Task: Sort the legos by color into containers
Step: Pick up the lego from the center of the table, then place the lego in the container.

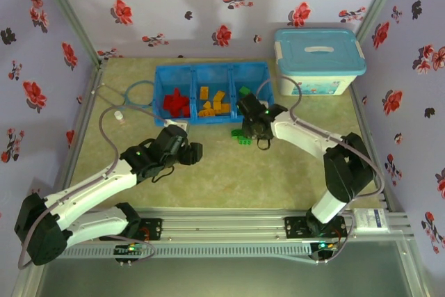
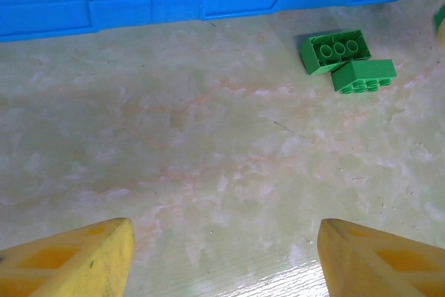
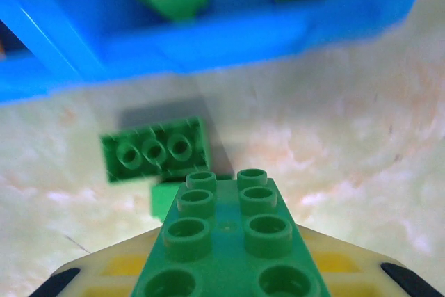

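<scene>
The work surface (image 1: pixel 208 179) is a pale, marbled beige-green sheet, enclosed by lavender walls (image 1: pixel 174 5) printed with red and dark flowers. The blue tray (image 1: pixel 208 67) lies at the far centre of the surface. Its left compartment holds red legos (image 1: pixel 176 102), its middle compartment orange-yellow legos (image 1: pixel 213 104), and its right compartment green legos (image 1: pixel 245 92). A white bin (image 1: pixel 318 60) with a light-blue lid stands just right of the tray. The right gripper (image 1: pixel 254 129) hangs near the tray's front wall, jaws clamped on a green lego (image 3: pixel 226 234), studs up. Two loose green legos (image 2: pixel 335 51) lie touching on the surface just in front of the tray. The left gripper (image 2: pixel 226 262) sits further forward of the tray, jaws apart, nothing between them.
</scene>
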You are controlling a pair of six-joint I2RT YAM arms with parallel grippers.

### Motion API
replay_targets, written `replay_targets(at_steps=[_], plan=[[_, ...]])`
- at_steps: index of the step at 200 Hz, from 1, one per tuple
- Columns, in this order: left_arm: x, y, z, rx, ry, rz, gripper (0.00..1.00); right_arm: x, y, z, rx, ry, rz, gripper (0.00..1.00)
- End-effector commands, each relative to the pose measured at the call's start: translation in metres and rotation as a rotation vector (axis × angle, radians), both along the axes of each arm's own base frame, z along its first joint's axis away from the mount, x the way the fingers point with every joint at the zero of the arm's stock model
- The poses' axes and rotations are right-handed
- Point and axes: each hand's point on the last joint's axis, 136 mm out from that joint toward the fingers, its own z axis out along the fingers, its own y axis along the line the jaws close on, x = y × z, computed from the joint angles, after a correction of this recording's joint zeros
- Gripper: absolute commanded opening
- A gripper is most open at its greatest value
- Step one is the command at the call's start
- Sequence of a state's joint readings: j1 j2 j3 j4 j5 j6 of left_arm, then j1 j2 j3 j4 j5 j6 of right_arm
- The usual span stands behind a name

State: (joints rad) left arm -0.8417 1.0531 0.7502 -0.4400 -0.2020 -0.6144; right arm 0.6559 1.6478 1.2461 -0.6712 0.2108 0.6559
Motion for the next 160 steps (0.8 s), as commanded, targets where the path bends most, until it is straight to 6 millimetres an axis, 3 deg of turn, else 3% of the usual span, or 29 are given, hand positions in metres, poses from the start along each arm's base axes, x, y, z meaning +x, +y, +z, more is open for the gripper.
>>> replay_targets(at_steps=[1,45,58,69,79,100,125,160], plan=[[-0.005,0.005,-0.003,0.025,-0.004,-0.005,0.70,0.036,-0.004,0.012,-0.052,-0.017,0.030,0.24],[-0.017,0.000,-0.010,-0.012,0.009,0.002,0.70,0.095,0.007,0.002,-0.066,0.016,0.041,0.28],[-0.019,-0.004,-0.011,-0.025,0.012,0.000,0.70,0.104,0.006,0.004,-0.084,0.015,0.029,0.43],[-0.019,-0.010,-0.012,-0.031,0.015,-0.012,0.70,0.109,0.007,0.012,-0.090,-0.005,0.024,0.76],[-0.018,-0.016,-0.012,-0.032,0.017,-0.026,0.70,0.111,0.008,0.021,-0.076,-0.028,0.018,0.82],[-0.014,-0.031,-0.013,-0.017,0.028,-0.053,0.71,0.105,0.008,0.049,-0.057,-0.079,0.011,0.85],[-0.004,-0.051,-0.010,-0.025,0.032,-0.076,0.73,0.081,0.008,0.093,0.012,-0.188,0.017,0.86],[0.013,-0.093,-0.007,-0.045,0.044,-0.135,0.78,0.040,-0.023,0.126,0.058,-0.285,-0.027,0.88]])
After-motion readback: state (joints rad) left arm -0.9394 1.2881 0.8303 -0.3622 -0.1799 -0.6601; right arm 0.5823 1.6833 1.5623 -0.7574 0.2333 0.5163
